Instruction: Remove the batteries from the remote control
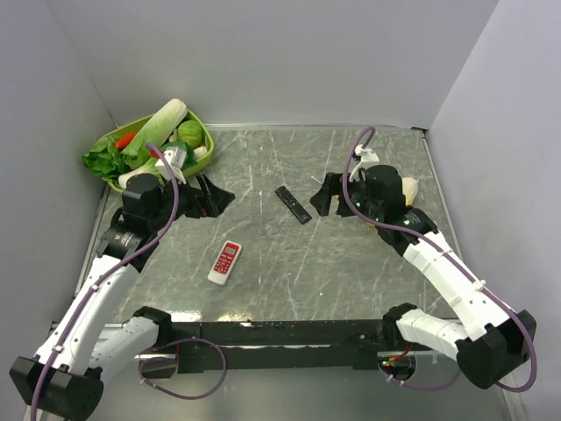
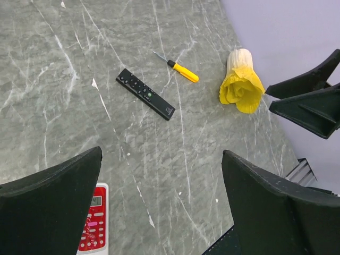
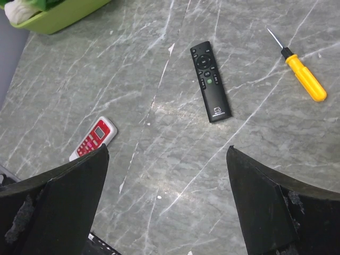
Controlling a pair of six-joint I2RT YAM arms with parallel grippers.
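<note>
Jaws spread wide on both our arms, gripping nothing, above desk (image 1: 351,272). Black remote (image 1: 294,204) lies between them; red-white remote (image 1: 225,262) nearer left arm, buttons up.

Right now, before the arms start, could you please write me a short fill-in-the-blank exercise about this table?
1. The screwdriver has a ____ handle.
2. The black remote and the red and white remote both lie with their buttons facing ____.
3. The left gripper and the right gripper are both ____ and hold nothing.
4. The vegetables sit in a ____ tub.
Missing words: yellow; up; open; green.
</note>
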